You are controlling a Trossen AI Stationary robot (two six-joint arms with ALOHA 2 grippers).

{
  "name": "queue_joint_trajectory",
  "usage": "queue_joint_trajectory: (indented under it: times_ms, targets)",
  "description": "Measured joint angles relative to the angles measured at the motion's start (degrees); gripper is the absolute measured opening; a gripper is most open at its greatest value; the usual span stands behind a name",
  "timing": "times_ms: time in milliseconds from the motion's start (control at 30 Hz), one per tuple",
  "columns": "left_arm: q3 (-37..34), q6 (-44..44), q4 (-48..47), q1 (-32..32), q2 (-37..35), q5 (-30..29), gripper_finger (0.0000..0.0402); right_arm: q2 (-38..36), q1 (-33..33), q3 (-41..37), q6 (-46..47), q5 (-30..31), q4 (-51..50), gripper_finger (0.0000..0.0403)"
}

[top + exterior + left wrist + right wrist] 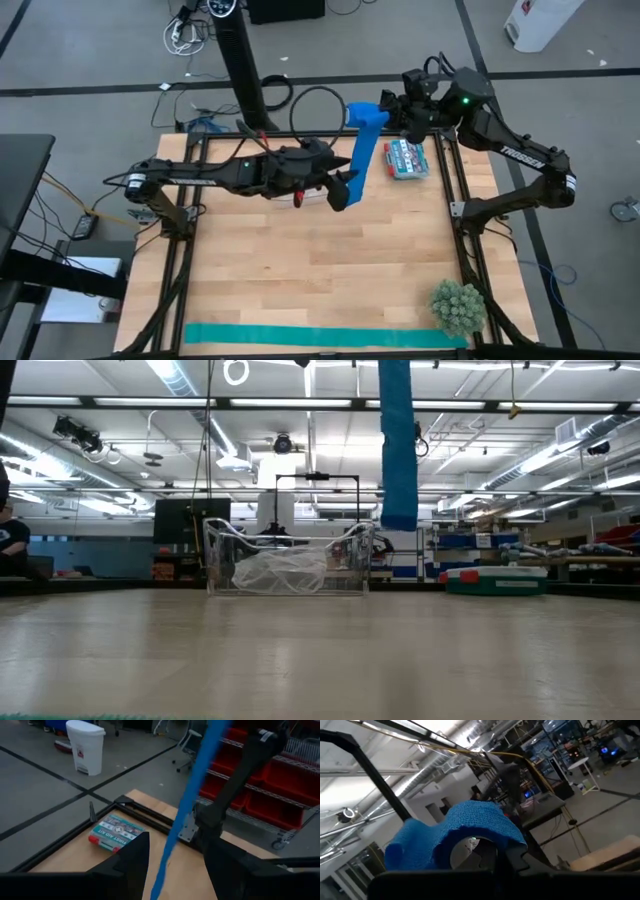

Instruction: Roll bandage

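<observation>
The blue bandage (362,140) hangs as a long strip above the far part of the table; in the low view its lower end (399,520) is clear of the tabletop. My right gripper (392,112) is up at the strip's top end, shut on it. My left gripper (345,188) is open near the strip's lower part. In the left wrist view the bandage (187,805) runs down between my two fingers (132,862), with a gap on each side. In the right wrist view the bandage (462,827) covers the right gripper's fingertips. My right gripper holds the bandage's top end (470,820), which is draped in a curl over the fingertips. The cloth itself hides the pinch. The fingers reach in roughly level from the table's right. The strip hangs straight below, lifted clear of the table.
A first aid box (405,158) lies at the far right of the table. A teal strip (320,335) lies along the near edge, with a spiky green ball (458,305) at the near right. The low view shows a clear bin (290,565) at the far side.
</observation>
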Motion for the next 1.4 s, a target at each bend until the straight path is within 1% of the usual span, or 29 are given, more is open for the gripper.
queue_joint_trajectory:
  times_ms: [200,300,400,467,500,600,633,700,767,967,1067,1167,1400]
  targets:
    - [0.0,0.0,0.6,0.0,1.3,2.3,0.0188,0.4,1.0,3.1,-1.1,1.6,-0.5,0.0000]
    - [0.1,-0.1,0.6,0.0,1.6,2.4,0.0187,0.3,1.0,4.2,-1.6,1.7,-0.4,0.0000]
    - [0.1,-0.1,0.8,0.0,1.6,1.9,0.0171,0.4,0.8,4.5,-2.2,1.6,-3.0,0.0000]
    - [0.1,-0.1,1.0,0.0,1.5,1.7,0.0142,0.5,0.8,4.5,-2.4,1.5,-3.6,0.0000]
    - [0.1,-0.2,1.0,0.0,1.5,1.7,0.0120,0.4,0.8,4.5,-2.4,1.5,-3.6,0.0000]
    - [0.1,-2.2,1.1,0.0,1.5,4.0,0.0030,0.4,0.8,4.6,-3.1,1.5,-4.0,0.0000]
    - [0.1,-3.5,1.9,0.0,1.5,5.3,0.0017,0.4,0.8,4.6,-4.0,1.4,-4.9,0.0000]
    - [0.1,-3.7,4.2,-0.2,1.5,7.8,0.0009,0.2,0.1,4.6,-6.3,0.8,-6.9,0.0000]
    - [0.8,-3.7,4.3,-0.8,1.4,9.5,0.0006,0.0,-1.5,4.6,-9.8,-0.9,-8.2,0.0000]
    - [4.8,-5.7,4.6,-3.5,1.3,13.1,0.0003,-1.0,-10.7,4.6,-19.6,-5.4,-18.5,0.0000]
    - [6.7,-6.4,4.6,-4.9,1.2,13.2,0.0003,-1.4,-15.3,4.6,-25.2,-8.1,-23.5,0.0000]
    - [8.3,-6.5,4.5,-6.0,1.2,13.4,0.0002,-1.5,-18.7,4.6,-29.9,-8.9,-27.1,0.0000]
    - [10.1,-6.7,4.9,-6.7,1.2,13.7,0.0001,-1.5,-24.2,4.6,-35.6,-8.9,-28.4,0.0000]
